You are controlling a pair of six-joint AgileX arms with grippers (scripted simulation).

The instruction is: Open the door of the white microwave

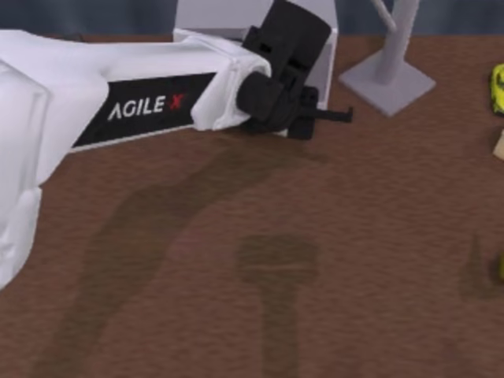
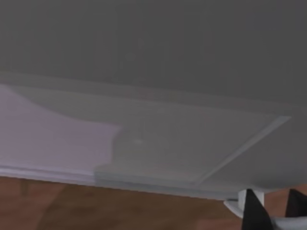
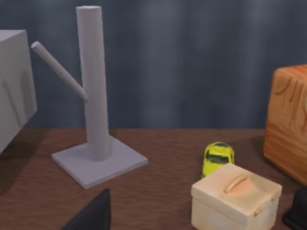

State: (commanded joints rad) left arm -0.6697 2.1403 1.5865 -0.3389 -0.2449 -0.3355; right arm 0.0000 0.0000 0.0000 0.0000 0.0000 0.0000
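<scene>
Jaws of the left gripper [image 1: 335, 116] cannot be judged open or closed in the top view; only a thin black finger shows, pointing toward the frame's right at upper centre. Behind it the white microwave [image 1: 319, 20] sits against the top edge, largely covered by the left arm. Just right of it stands the grey stand [image 1: 387, 77]. Brown table [image 1: 315, 260] lies bare across the lower frame.

Left wrist view: the door [image 2: 144, 139] fills most of the frame, its lower edge just above the table; dark fingertips [image 2: 254, 215] show at lower right, just beside the door's lower corner.

Right wrist view: the right gripper's fingers appear only as dark shapes at the bottom edge, so its state is unclear. A yellow toy car [image 3: 218, 157], a cream box [image 3: 235, 199] and a wooden block [image 3: 288, 122] sit at right.
</scene>
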